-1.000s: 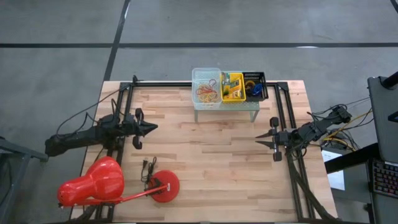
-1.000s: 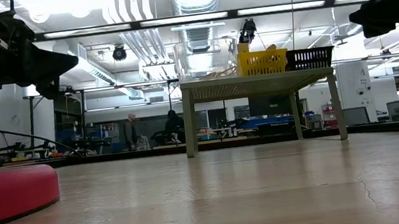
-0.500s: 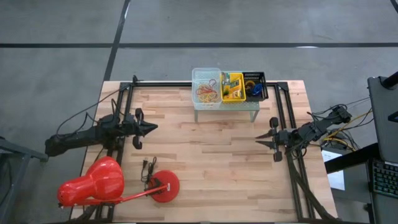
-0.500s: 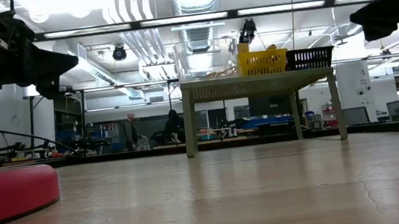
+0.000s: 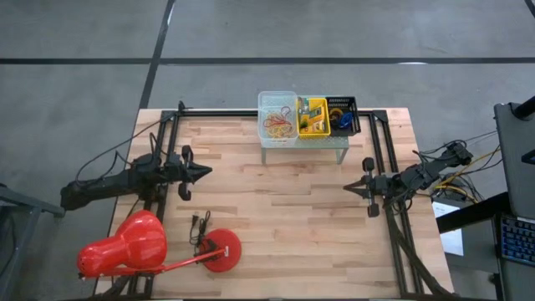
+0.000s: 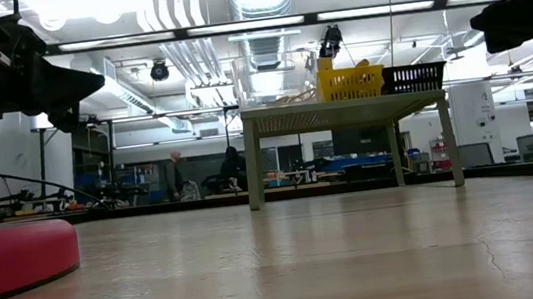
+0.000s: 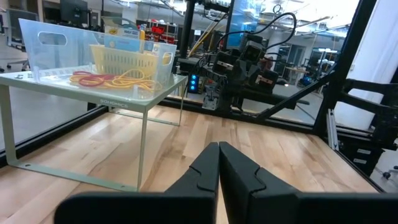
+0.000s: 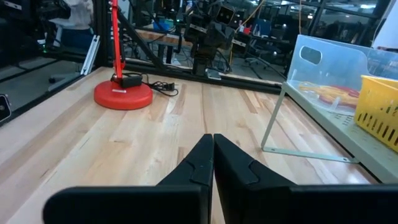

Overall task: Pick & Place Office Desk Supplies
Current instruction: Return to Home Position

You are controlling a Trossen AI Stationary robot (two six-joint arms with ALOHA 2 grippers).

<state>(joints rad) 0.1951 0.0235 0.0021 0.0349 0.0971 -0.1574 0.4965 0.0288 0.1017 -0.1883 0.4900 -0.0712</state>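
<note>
- On the far shelf (image 5: pixel 305 142), three bins (image 6: pixel 351 83) are sitting side by side, holding supplies (image 5: pixel 278 125) sorted;
- left gripper (image 5: pixel 203 171) and right gripper (image 5: pixel 349 187) are hovering well clear, jaws clenched, empty, apparently parking.

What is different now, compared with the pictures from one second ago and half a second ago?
Almost nothing. The right gripper has closed its slightly open jaws; nothing was taken hold of or let go. The left gripper, the bins on the shelf and the lamp are where they were. Both grippers are shut and empty.
</note>
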